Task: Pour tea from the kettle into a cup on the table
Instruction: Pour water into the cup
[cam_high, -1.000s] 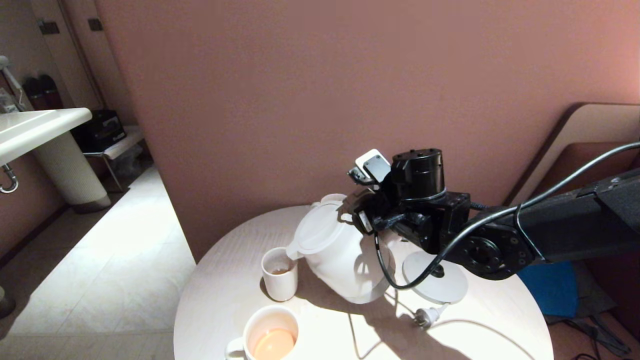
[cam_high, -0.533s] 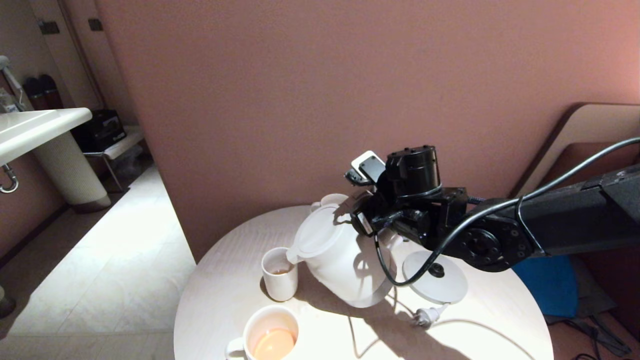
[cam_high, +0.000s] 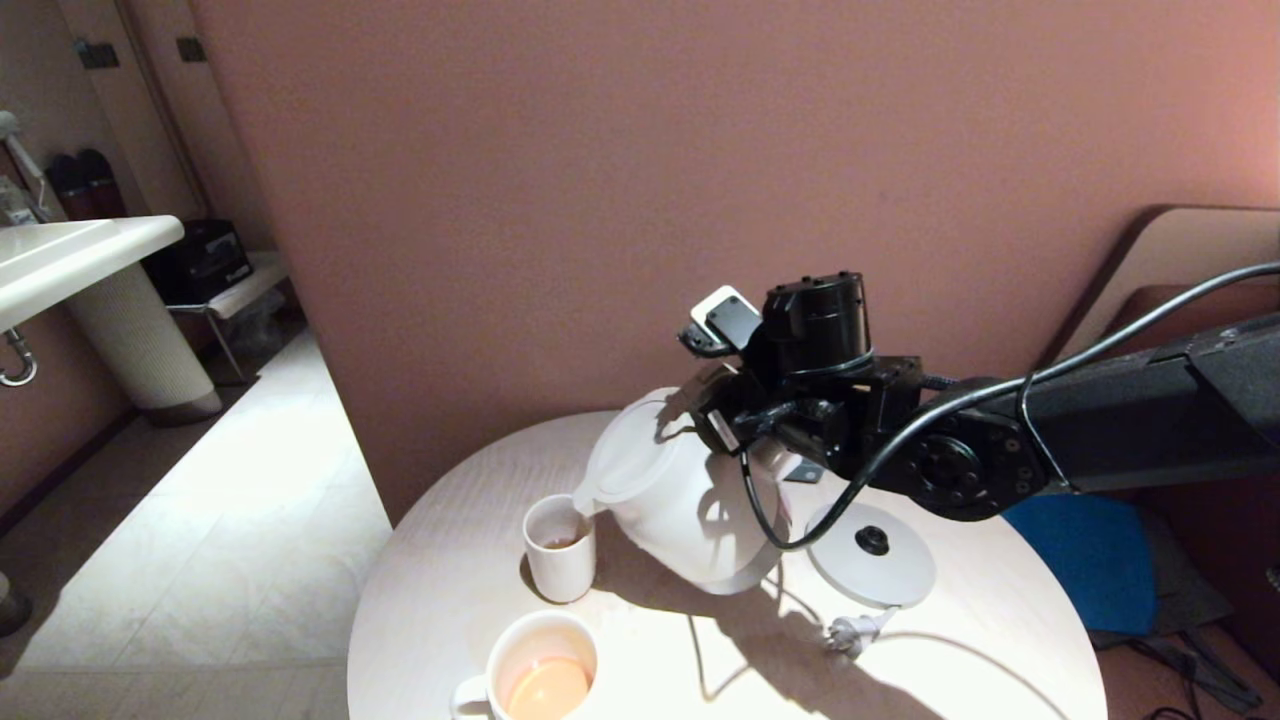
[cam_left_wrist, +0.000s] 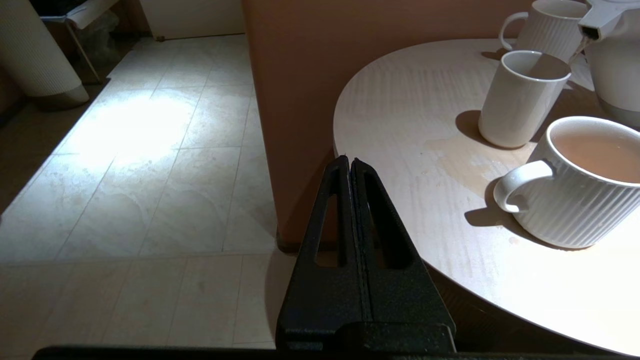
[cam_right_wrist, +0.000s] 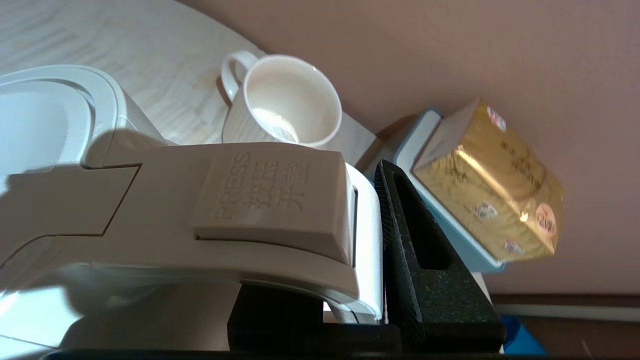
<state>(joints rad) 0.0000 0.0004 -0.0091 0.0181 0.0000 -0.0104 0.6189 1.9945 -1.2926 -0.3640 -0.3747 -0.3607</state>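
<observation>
The white kettle (cam_high: 680, 500) hangs tilted over the table (cam_high: 960, 640), lifted by its handle (cam_right_wrist: 270, 200). My right gripper (cam_high: 702, 422) is shut on that handle, with one black finger (cam_right_wrist: 415, 250) pressed against its side. The spout (cam_left_wrist: 597, 20) sits over the rim of a small straight white cup (cam_high: 560, 550), and a thin thread of tea (cam_left_wrist: 579, 49) runs into it. A little brown tea (cam_high: 561, 541) lies at the cup's bottom. My left gripper (cam_left_wrist: 348, 162) is shut and empty, parked off the table's left edge.
A ribbed mug (cam_high: 540, 665) full of tea stands at the table's front edge. Another mug (cam_right_wrist: 285, 100) stands behind the kettle. The kettle's round base (cam_high: 870, 565) and its plug (cam_high: 850, 632) lie to the right. A gold box (cam_right_wrist: 490, 185) lies near the wall.
The right arm has raised the kettle and tipped it further toward the small cup, shifting slightly left. The kettle now hides the rear mug in the head view.
</observation>
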